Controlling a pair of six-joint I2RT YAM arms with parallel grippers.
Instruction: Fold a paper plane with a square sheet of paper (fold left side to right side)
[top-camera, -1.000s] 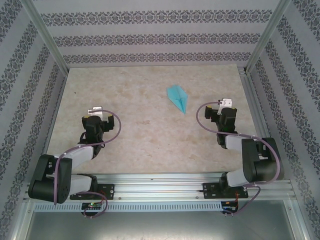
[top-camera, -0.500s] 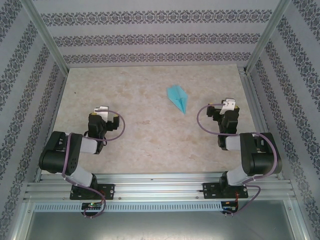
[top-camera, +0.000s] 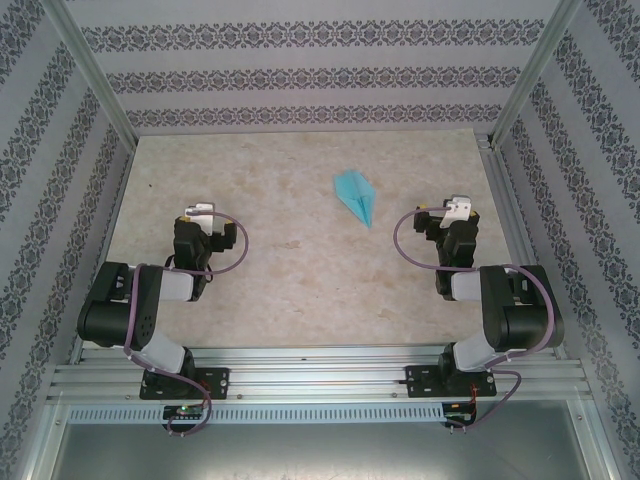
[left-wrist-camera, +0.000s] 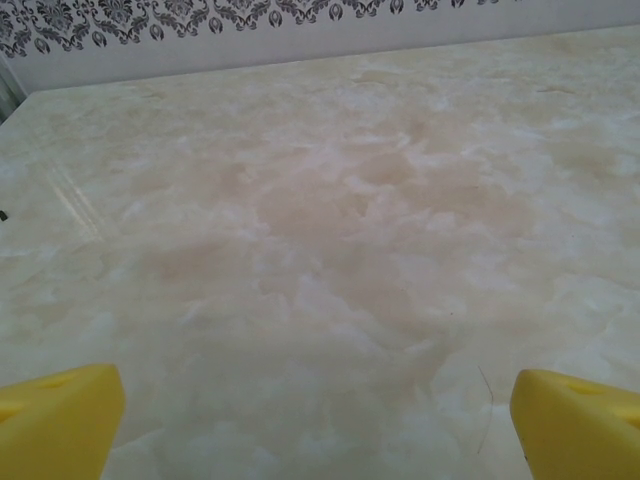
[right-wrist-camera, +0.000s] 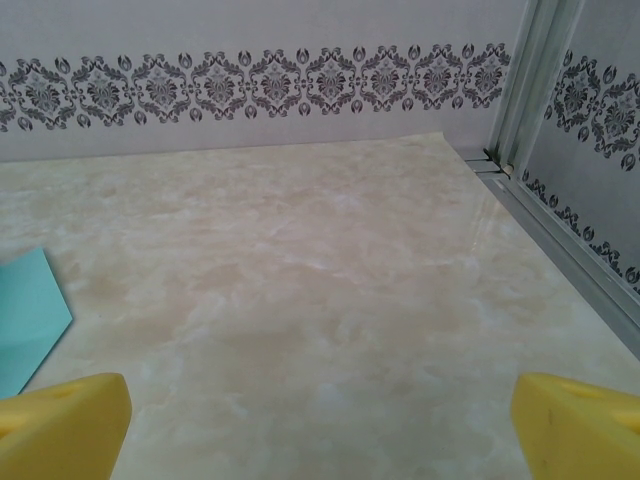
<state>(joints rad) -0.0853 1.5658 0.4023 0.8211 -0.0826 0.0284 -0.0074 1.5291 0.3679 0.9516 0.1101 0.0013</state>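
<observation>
Paper plane (top-camera: 355, 195) lies flat on the desk (top-camera: 300, 280), far of centre, nose pointing near-right. It looks fully folded, which would explain both arms just hovering out over the desk. Left pincer (top-camera: 201, 215) gapes wide, well apart from it; right pincer (top-camera: 455, 210) is wide open too, plane near on its left

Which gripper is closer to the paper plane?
The right gripper: the paper plane lies on the table to its left. The left gripper sits clearly farther away.
</observation>
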